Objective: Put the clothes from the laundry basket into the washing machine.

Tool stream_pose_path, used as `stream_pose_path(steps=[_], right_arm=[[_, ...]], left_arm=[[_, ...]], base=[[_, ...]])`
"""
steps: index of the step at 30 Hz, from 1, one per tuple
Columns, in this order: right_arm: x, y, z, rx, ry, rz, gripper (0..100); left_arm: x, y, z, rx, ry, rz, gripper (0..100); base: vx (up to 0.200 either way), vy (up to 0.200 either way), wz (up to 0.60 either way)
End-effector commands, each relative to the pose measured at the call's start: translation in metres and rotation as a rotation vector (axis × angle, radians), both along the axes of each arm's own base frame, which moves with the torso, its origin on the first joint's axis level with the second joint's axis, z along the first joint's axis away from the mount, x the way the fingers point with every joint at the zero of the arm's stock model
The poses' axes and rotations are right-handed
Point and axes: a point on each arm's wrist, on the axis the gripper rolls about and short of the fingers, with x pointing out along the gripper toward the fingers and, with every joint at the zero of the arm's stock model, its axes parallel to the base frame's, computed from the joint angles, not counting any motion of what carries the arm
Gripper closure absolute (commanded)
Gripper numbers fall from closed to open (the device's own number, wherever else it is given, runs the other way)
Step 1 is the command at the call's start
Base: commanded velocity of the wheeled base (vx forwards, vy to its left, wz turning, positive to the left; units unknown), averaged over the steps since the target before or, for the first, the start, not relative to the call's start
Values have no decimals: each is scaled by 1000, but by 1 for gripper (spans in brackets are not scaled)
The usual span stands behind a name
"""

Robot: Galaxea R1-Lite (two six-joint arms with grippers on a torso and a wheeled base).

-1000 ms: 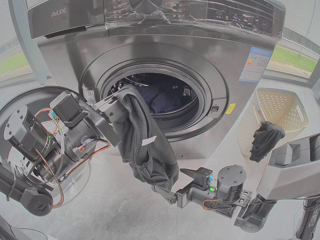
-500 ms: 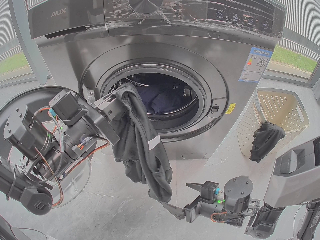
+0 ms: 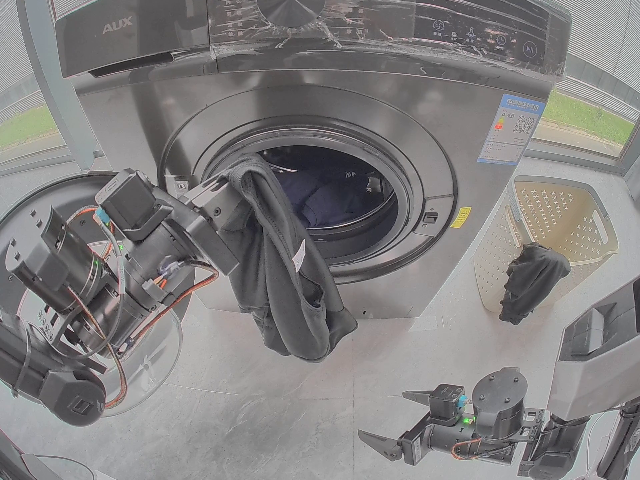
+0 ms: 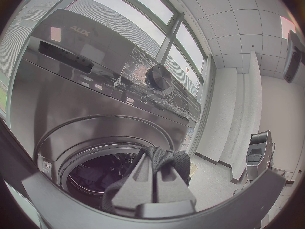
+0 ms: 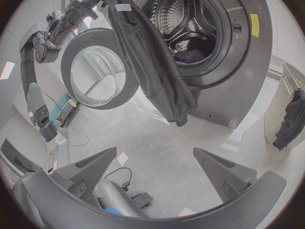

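My left gripper (image 3: pixel 230 191) is shut on a dark grey garment (image 3: pixel 287 281) just at the left rim of the washing machine's open drum (image 3: pixel 320 198). The garment (image 5: pixel 149 54) hangs free down to below the door opening, and its bunched top (image 4: pixel 165 158) sits over the closed fingers. Dark blue clothes (image 3: pixel 327 198) lie inside the drum. My right gripper (image 3: pixel 393 418) is open and low over the floor, apart from the cloth, with nothing between its fingers (image 5: pixel 92 167). A beige laundry basket (image 3: pixel 557 235) stands at the right with a black garment (image 3: pixel 530 281) draped over its rim.
The round glass door (image 5: pixel 98 70) stands swung open at the left, behind my left arm. Grey tiled floor (image 3: pixel 267 401) spreads in front of the machine. A cable (image 5: pixel 122 175) lies on the floor near my right arm.
My right gripper has moved away from the garment's lower end, to the right. The cloth has swung back to hang under my left gripper, which rose slightly.
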Motion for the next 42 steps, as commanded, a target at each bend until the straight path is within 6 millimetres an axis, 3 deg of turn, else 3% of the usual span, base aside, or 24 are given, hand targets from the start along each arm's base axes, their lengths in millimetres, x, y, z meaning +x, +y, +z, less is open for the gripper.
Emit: stream_pose_path(steps=[1,15,25,40,41,42], right_arm=[[27,20,14,100,-92,-27,0],[105,82,15,260,-266,-68,0],[153,100,14,306,-347,-112,0],[158,114,15,342,-379,-95,0],[157,114,16,342,-379,-95,100],[158,112,17,344,-379,-99,100]], left_arm=[[-3,-2,-1,5,2,-13,100],[-14,1,11,-18,-37,-41,100],[-18,0,14,-28,-49,-55,100],[-20,-3,15,-29,-49,-71,100],[-19,-2,14,-28,-48,-70,100],[-19,-3,15,-30,-49,-68,100]], base=[[0,0,0],[0,0,0],[0,0,0],[0,0,0],[0,0,0],[0,0,0]])
